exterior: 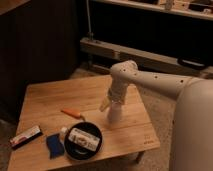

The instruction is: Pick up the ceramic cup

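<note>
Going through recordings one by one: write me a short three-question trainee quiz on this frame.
1. True or false: the gripper is over the blue sponge.
2. Which lies nearest the ceramic cup? A blue sponge; B orange item; C snack bar.
3. Fill in: the white packet lies inside the black ____.
Key: 1 false, it is right above the ceramic cup; 2 B; 3 bowl.

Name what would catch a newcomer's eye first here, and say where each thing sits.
The white arm reaches in from the right, with its gripper directly over the ceramic cup, which stands right of centre on the wooden table. Next comes the black bowl near the front edge, holding a packet.
</note>
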Available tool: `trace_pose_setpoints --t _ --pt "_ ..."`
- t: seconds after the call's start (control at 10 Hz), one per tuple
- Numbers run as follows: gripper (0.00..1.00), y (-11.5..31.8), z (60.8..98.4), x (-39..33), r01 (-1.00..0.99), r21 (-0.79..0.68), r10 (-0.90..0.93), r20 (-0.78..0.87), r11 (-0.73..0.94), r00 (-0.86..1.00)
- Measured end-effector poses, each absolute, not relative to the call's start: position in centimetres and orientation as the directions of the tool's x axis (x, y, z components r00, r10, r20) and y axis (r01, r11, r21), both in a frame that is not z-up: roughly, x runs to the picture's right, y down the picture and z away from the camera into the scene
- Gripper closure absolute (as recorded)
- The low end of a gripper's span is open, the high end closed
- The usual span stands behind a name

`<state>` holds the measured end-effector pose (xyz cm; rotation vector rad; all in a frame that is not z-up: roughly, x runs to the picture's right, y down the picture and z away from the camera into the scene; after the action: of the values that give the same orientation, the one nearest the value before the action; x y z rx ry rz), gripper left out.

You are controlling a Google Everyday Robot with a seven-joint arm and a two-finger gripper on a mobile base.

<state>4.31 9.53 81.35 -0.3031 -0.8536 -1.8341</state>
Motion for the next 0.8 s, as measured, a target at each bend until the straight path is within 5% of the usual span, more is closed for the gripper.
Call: trace_pose_setpoints --t 0.8 --pt "0.2 11.4 81.3 4.4 0.904 0.391 -0.697 0.6 -0.174 -0.394"
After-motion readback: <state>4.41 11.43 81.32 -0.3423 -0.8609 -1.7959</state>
